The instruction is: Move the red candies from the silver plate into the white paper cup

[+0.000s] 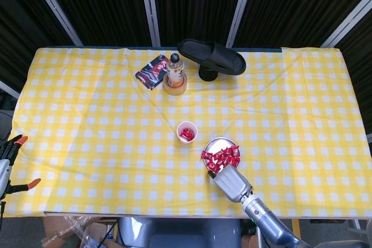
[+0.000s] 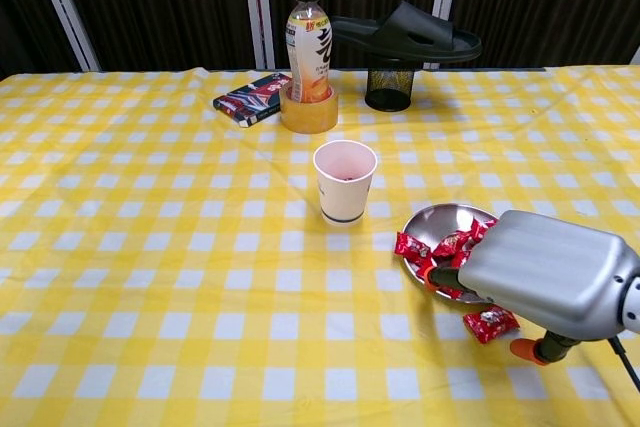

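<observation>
The white paper cup (image 1: pixel 187 131) (image 2: pixel 345 181) stands mid-table with red candies (image 1: pixel 186 135) showing inside it from above. To its right lies the silver plate (image 1: pixel 221 142) (image 2: pixel 450 219), piled with red candies (image 1: pixel 221 156) (image 2: pixel 441 247) on its near side. My right hand (image 1: pixel 232 182) (image 2: pixel 550 273) lies over the plate's near edge, its silver back up. Its orange fingertips (image 2: pixel 440 283) reach into the candy pile; whether they hold one is hidden. One loose candy (image 2: pixel 490 322) lies on the cloth under the hand. My left hand shows only in the head view.
At the back stand a drink bottle (image 2: pixel 308 32) in a tape roll (image 2: pixel 308 112), a dark packet (image 2: pixel 250 98), and a black mesh holder (image 2: pixel 389 88) with a black slipper (image 2: pixel 405 32) on it. My left hand's orange-tipped fingers are at the table's left edge.
</observation>
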